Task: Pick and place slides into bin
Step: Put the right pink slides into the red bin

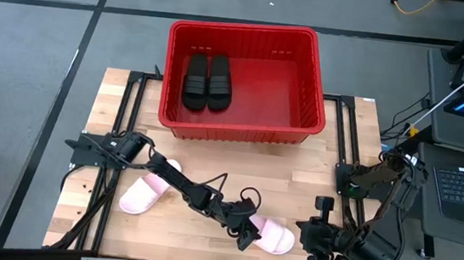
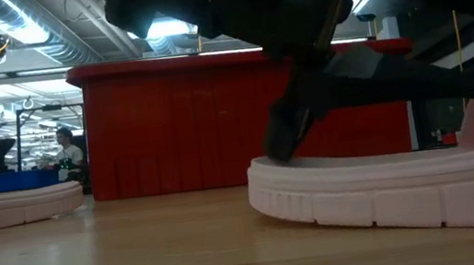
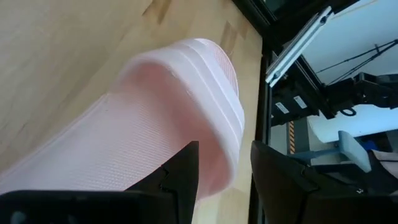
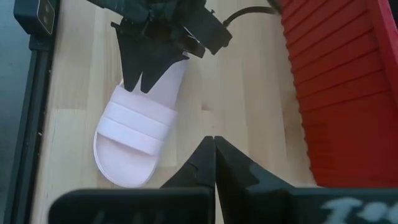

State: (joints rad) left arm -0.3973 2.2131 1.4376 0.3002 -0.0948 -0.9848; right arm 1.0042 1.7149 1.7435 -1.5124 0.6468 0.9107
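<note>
From above: black pair (image 1: 208,82) inside the red bin (image 1: 314,78), toward its left wall; one pink slide (image 1: 147,193) on the bench (image 1: 296,175) front left, the other (image 1: 275,236) front centre. Only from the left wrist: fingers (image 3: 180,177) apart, straddling the edge of that second pink slide (image 3: 155,124). Left hand (image 1: 247,231) reached low across the bench, at its heel end. Right hand (image 4: 214,163) pinched together, empty, hovering at the front right.

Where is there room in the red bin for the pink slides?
The bin is bare right of the black pair, out to its right wall. It is crowded on the table's front, where the left gripper straddles one pink slide and the other pink slide lies under that arm.
</note>
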